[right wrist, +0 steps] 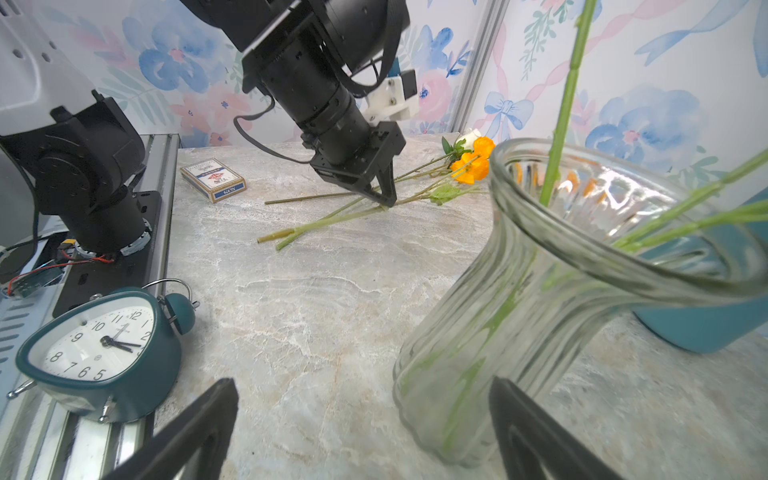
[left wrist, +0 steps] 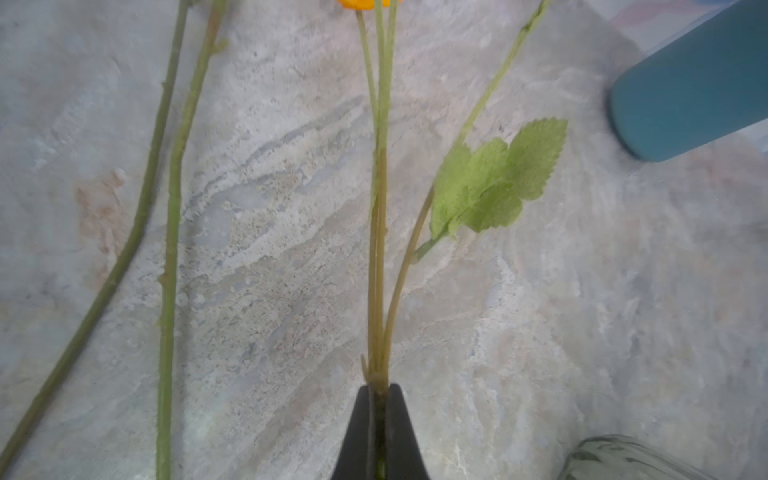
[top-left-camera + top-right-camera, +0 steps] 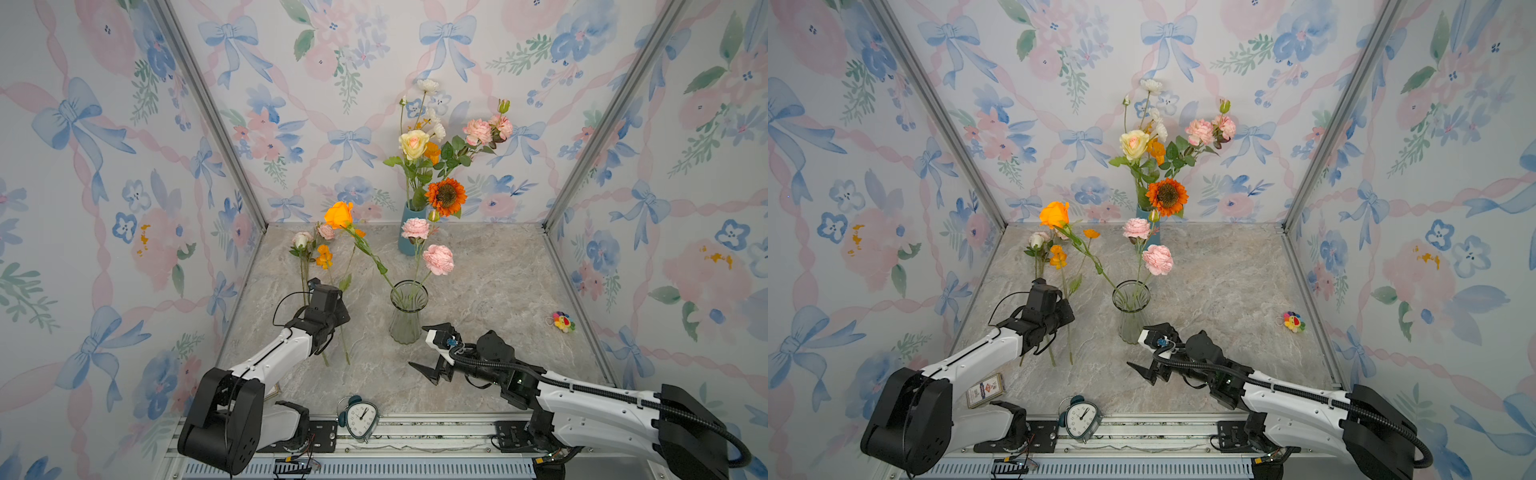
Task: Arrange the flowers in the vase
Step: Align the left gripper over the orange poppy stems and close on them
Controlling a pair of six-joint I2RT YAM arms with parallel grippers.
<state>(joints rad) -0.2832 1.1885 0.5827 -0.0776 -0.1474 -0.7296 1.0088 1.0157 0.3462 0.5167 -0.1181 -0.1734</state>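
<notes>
A clear ribbed glass vase stands mid-table. It holds an orange rose and two pink blooms. More flowers lie flat on the table to its left: a white rose and a thin-stemmed orange flower. My left gripper is shut on that orange flower's stem, a little above the table. In front of the vase and to its right, my right gripper stands open with nothing held. Its far finger is close to the vase's base.
A blue vase at the back wall holds a bouquet with an orange sunflower. An alarm clock sits at the front edge, and a card box lies by the left arm's base. A small plush toy is at the right.
</notes>
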